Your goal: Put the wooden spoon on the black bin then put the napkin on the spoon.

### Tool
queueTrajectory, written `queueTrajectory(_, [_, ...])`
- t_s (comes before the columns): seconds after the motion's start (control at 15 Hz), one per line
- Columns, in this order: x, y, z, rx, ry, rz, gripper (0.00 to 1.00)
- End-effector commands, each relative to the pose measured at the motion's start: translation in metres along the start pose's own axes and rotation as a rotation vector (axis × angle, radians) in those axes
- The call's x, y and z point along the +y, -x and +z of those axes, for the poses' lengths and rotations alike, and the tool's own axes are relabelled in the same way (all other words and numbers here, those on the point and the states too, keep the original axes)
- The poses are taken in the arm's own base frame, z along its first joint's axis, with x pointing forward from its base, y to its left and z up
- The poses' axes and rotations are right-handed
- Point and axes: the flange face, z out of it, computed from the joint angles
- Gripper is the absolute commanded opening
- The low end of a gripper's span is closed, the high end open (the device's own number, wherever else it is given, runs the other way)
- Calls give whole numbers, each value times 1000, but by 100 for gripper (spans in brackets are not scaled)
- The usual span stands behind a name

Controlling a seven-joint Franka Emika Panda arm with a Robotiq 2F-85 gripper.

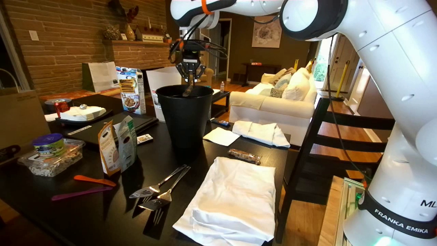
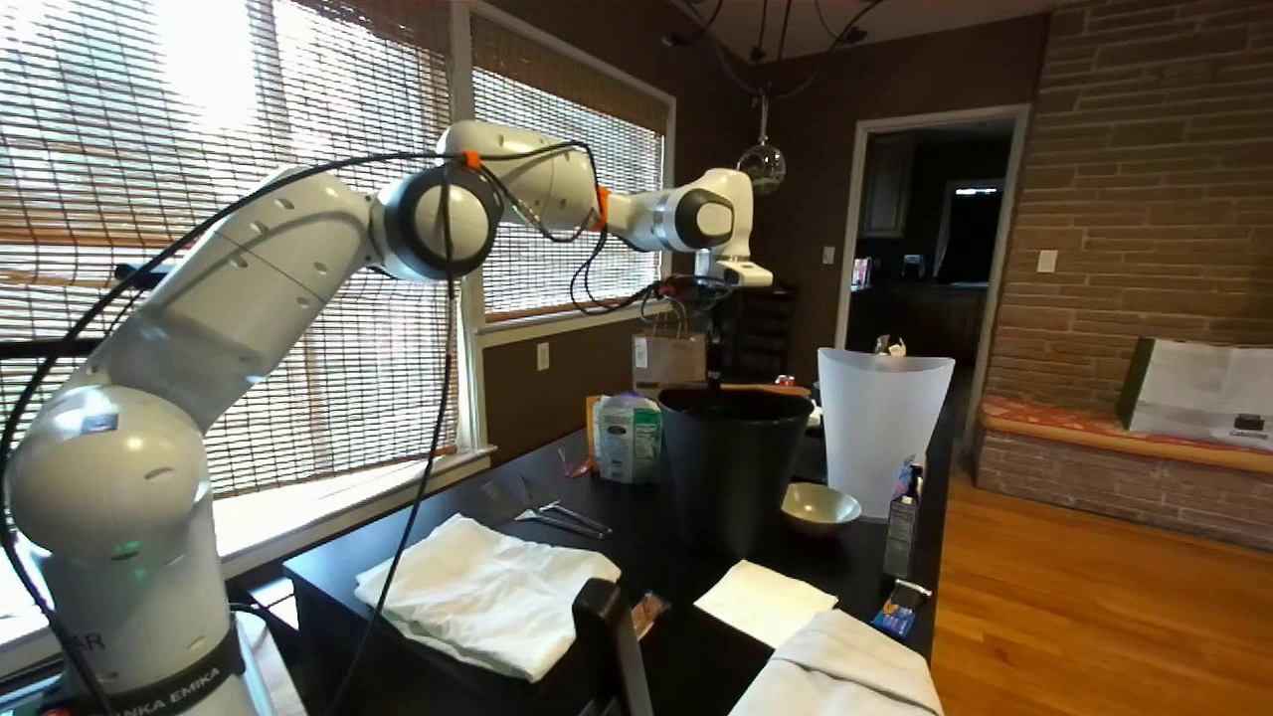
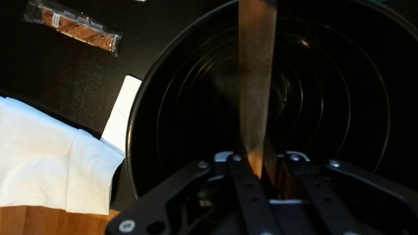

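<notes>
One flat wooden spoon [image 3: 256, 81] tight in the gripper [image 3: 260, 156], at the black bin's [image 1: 186, 119] round mouth.

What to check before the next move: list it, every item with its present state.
1. Black bin upright: ok, standing on the table.
2. Gripper above the bin's mouth: ok.
3. Wooden spoon gripped: ok, jaws closed on it.
4. Spoon supported by the bin before letting go: cannot tell whether they touch.
5. Napkin out of the spoon's way: ok, on the table beside the bin.
6. Napkin clear of the nearby white cloth: cannot tell; they may overlap.
</notes>
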Motion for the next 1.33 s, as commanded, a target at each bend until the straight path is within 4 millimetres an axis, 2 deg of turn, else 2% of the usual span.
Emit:
queueTrajectory(0.0, [-11,-8,1,-8,-37,86,5])
queueTrajectory(0.4, [-23,-13,8,14,-58,171,5])
queueTrajectory(1.27, [-32,-20,19,-5,-83,256,5])
